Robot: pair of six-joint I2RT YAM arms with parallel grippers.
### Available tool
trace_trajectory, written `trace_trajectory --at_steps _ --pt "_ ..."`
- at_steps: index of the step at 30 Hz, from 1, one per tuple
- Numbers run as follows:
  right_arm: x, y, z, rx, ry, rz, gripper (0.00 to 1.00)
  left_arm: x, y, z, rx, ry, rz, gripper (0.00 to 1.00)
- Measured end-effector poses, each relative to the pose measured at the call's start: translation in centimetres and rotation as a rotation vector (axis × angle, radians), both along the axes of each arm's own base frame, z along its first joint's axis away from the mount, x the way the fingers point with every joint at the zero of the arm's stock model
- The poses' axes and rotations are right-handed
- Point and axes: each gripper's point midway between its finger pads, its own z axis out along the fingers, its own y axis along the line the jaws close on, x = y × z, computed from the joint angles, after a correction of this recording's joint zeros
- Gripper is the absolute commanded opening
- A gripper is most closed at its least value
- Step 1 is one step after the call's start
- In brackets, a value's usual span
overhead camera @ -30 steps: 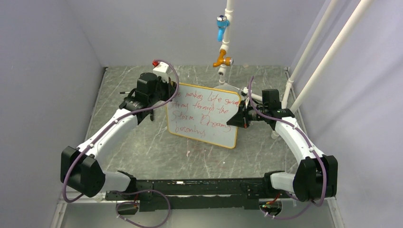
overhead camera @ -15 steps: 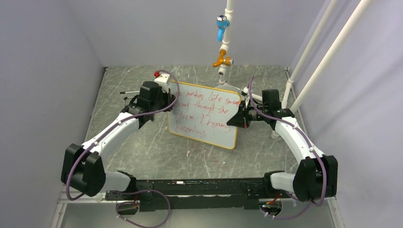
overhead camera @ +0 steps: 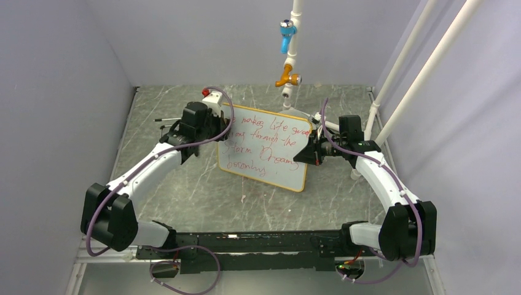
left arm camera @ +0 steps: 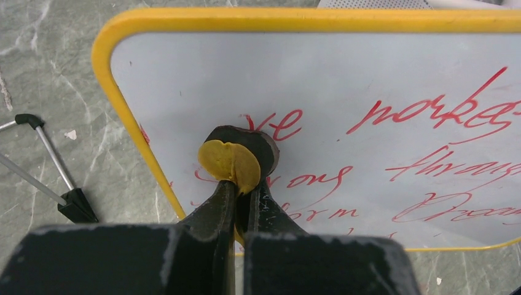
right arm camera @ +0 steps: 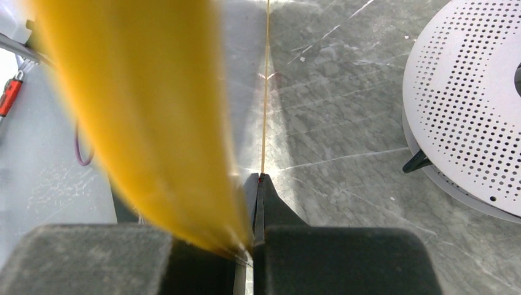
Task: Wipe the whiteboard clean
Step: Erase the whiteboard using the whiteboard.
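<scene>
The whiteboard [overhead camera: 265,149], with a yellow-orange frame and several lines of red handwriting, stands tilted on the marbled table. My left gripper [overhead camera: 221,126] is shut on a round eraser [left arm camera: 228,161] with a yellow back and a dark pad. The pad touches the board's upper left corner [left arm camera: 368,80], by the first red word. My right gripper [overhead camera: 306,152] is shut on the board's right edge. In the right wrist view the frame [right arm camera: 141,110] is a yellow blur beside my shut right gripper [right arm camera: 257,182].
A grey perforated disc [right arm camera: 473,104] lies behind the board. A hanging pipe with blue and orange valves [overhead camera: 287,55] is above the board's far edge. White poles [overhead camera: 418,67] stand at right. Thin metal rods with black tips [left arm camera: 55,166] lie left of the board.
My left gripper has moved down with the eraser, at the board's upper left corner. The right arm and the board have not moved.
</scene>
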Motion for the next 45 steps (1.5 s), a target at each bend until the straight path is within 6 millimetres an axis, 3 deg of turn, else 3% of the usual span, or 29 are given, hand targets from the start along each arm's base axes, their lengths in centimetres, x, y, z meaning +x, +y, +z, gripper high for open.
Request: trace_trajectory --at_steps 7,11,15,20,25,31,38,45 --pt "0.0 0.0 0.0 -0.001 -0.005 0.001 0.0 0.0 1.1 -0.3 0.034 0.009 0.041 0.0" --pt "0.1 0.0 0.0 -0.004 -0.02 0.008 0.0 0.6 1.8 1.2 0.036 0.008 0.066 0.0" --pt "0.1 0.0 0.0 -0.005 -0.025 0.011 0.0 1.0 1.2 2.6 0.013 -0.014 0.052 0.0" --pt "0.1 0.0 0.0 -0.005 -0.019 0.009 0.0 -0.4 0.0 0.5 -0.001 0.008 0.02 0.0" --pt "0.0 0.0 0.0 -0.003 -0.013 0.006 0.0 -1.5 0.3 -2.2 0.026 0.066 0.028 0.0" --pt "0.1 0.0 0.0 -0.004 -0.016 0.007 0.0 -1.2 0.9 -1.7 0.034 0.073 0.046 0.0" --pt "0.2 0.0 0.0 -0.007 -0.026 0.007 0.0 0.0 0.2 0.9 0.022 0.043 0.044 0.0" --pt "0.2 -0.1 0.0 -0.008 -0.022 0.006 0.0 -0.6 -1.0 0.0 0.026 0.022 0.029 0.0"
